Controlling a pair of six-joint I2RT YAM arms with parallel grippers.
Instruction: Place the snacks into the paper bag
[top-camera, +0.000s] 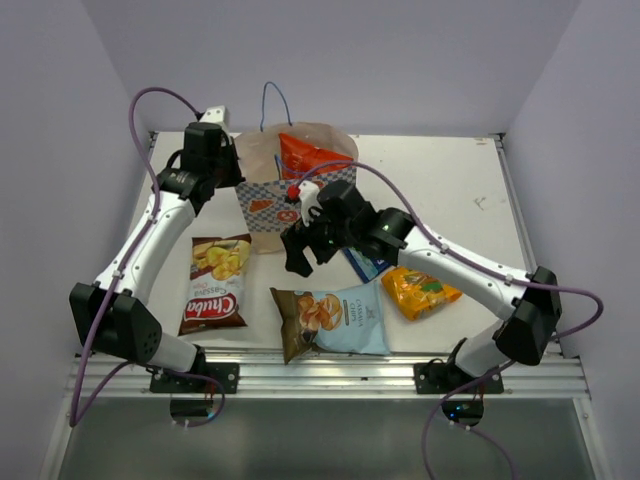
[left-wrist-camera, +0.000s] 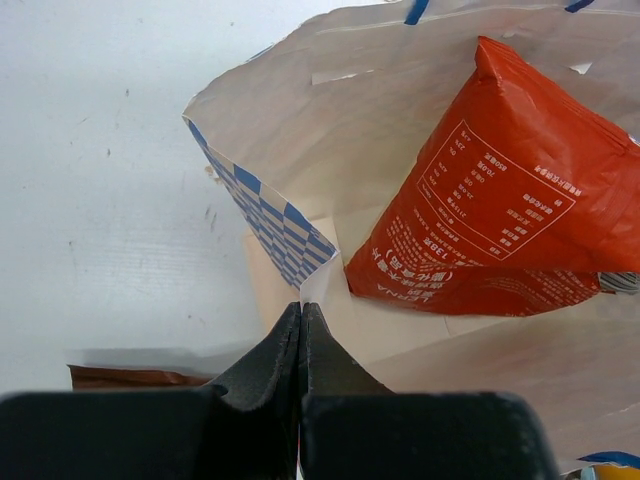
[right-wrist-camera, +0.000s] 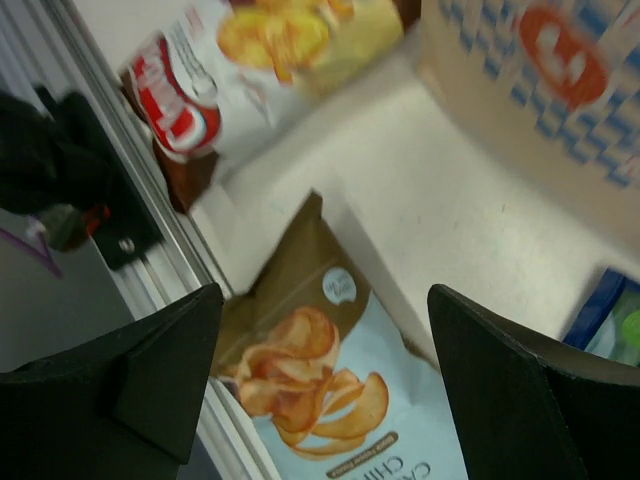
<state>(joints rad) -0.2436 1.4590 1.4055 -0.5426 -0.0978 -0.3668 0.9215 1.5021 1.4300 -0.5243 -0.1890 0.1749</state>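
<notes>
The cream paper bag with the blue-and-white checkered band (top-camera: 262, 190) stands upright at the far side of the white surface (top-camera: 450, 190), its mouth open upward. The glossy red chip bag (left-wrist-camera: 500, 200) is already inside, leaning with one corner up. The left hand (left-wrist-camera: 301, 312) is pinched shut on the bag's near-left rim, which appears to hold the mouth open.

Four packets lie flat outside. The brown-and-maroon "Chulo" bag (top-camera: 215, 285) is near the left arm, its long axis running from near to far. The small orange packet (top-camera: 420, 292) and the small dark blue packet (top-camera: 365, 265) lie to the right, the blue one partly hidden under the right arm.

The right hand (right-wrist-camera: 325, 300) hangs spread wide and empty, between the paper bag and the brown-and-light-blue chip bag (top-camera: 330, 320). That bag lies just on the near side of the hand and below it. Its long axis runs left to right along the near edge, with the brown top end pointing left and the light-blue end right. In the wrist view the fingers (right-wrist-camera: 170, 370) stand on either side of it, roughly across its shorter width. The right arm is the nearer one, so this packet is probably next. The pickup would call for a short descent toward the near edge, and then a lift away to the bag's mouth.
</notes>
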